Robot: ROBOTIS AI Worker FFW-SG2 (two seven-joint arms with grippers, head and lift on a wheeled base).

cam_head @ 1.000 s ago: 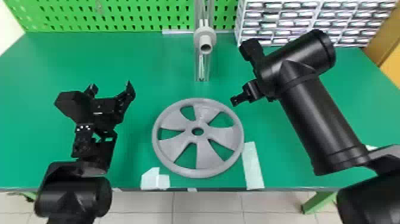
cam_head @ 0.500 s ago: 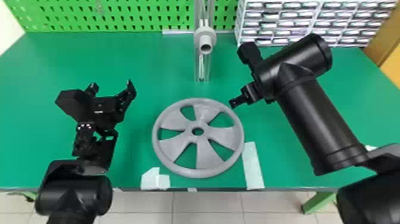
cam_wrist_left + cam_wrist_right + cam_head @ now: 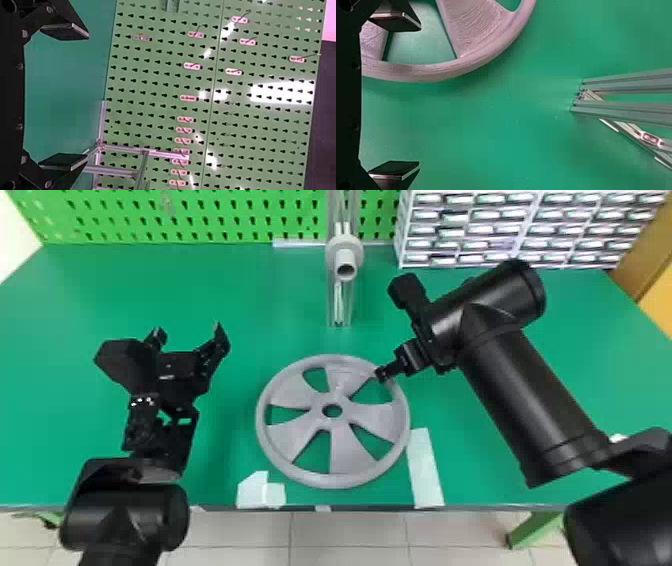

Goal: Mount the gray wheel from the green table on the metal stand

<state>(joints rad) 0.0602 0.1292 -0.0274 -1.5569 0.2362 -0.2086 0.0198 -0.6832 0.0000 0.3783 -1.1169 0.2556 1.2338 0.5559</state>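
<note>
We are seeing the gray, broad-spoked wheel (image 3: 345, 450) lying flat; we are moving our right gripper (image 3: 381, 375), fingers apart, inward over its rim, keeping our left gripper (image 3: 189, 329) spread.

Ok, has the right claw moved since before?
Yes, leftward: in the head view, the right claw went from beside the gray wheel to overlapping its rim.
</note>
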